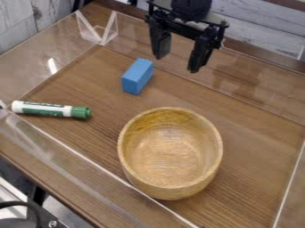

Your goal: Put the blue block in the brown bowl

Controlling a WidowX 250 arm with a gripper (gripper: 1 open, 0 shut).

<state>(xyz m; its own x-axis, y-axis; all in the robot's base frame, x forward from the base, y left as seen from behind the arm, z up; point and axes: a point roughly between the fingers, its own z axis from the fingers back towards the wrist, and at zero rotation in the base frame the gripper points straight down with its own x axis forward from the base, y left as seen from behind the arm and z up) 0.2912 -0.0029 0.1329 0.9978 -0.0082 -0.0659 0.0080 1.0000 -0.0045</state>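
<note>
The blue block (pixel 137 76) lies flat on the wooden table, left of centre and angled slightly. My gripper (pixel 177 52) hangs above the table just right of and behind the block, fingers pointing down and spread open with nothing between them. The brown bowl (pixel 170 151) stands upright and empty nearer the front, below and to the right of the block. The dark fingers (pixel 158 40) do not touch the block.
A green-and-white marker pen (pixel 50 109) lies at the left near the table's edge. Clear plastic walls (pixel 95 27) border the table on the back left and along the front.
</note>
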